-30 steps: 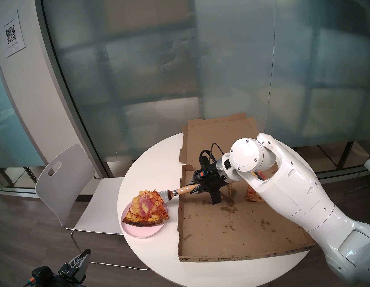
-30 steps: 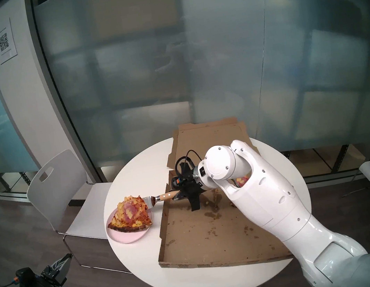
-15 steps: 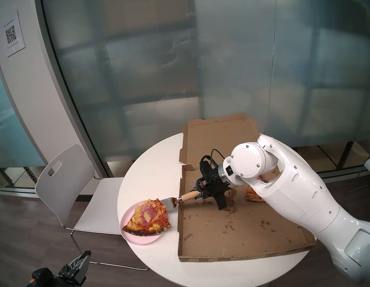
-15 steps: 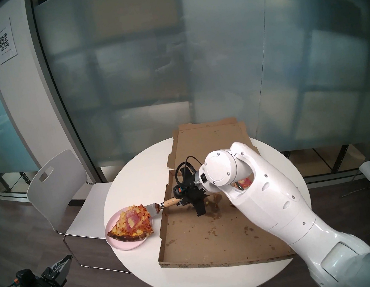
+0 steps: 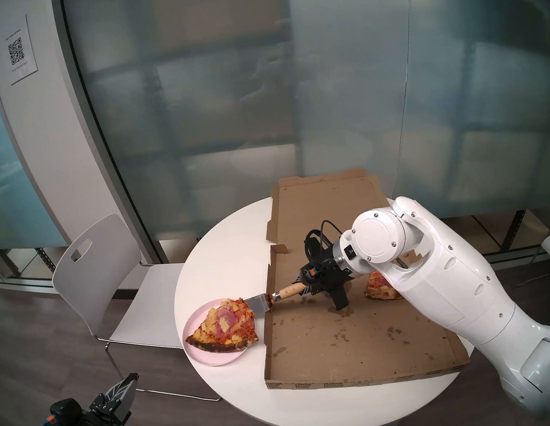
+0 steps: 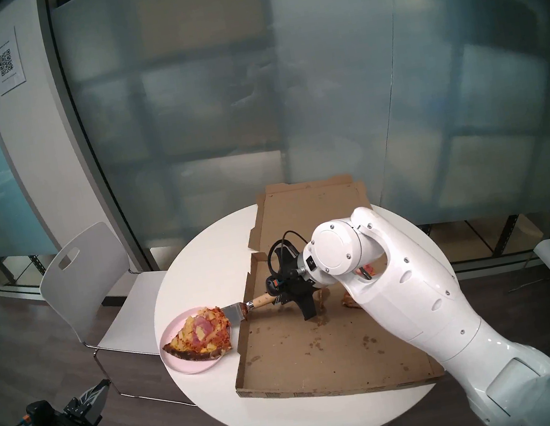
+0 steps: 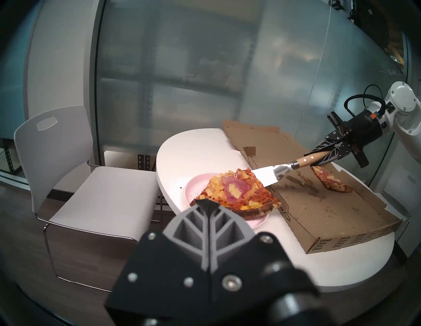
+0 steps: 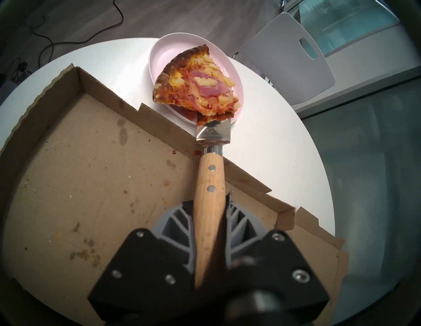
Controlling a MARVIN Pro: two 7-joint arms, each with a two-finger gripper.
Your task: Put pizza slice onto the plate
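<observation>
The pizza slice (image 5: 222, 326) with ham, pineapple and a charred crust lies on the pale pink plate (image 5: 214, 358) at the table's left edge. Its right corner overhangs the rim toward the box. My right gripper (image 5: 300, 284) is shut on the wooden handle of a metal spatula (image 5: 259, 303). In the right wrist view the spatula (image 8: 208, 182) has its blade end under the tip of the slice (image 8: 198, 84) at the rim of the plate (image 8: 166, 50). My left gripper (image 5: 132, 377) hangs shut and empty beside the table, below the plate.
An open cardboard pizza box (image 5: 342, 341) fills the right of the round white table (image 5: 223, 259) and holds a smaller slice (image 5: 382, 289) by my right forearm. A white chair (image 5: 116, 288) stands left of the table, with frosted glass behind.
My right arm has drawn the spatula back to the right. The slice has come down from tilted above the plate to lying on it, and more bare blade shows.
</observation>
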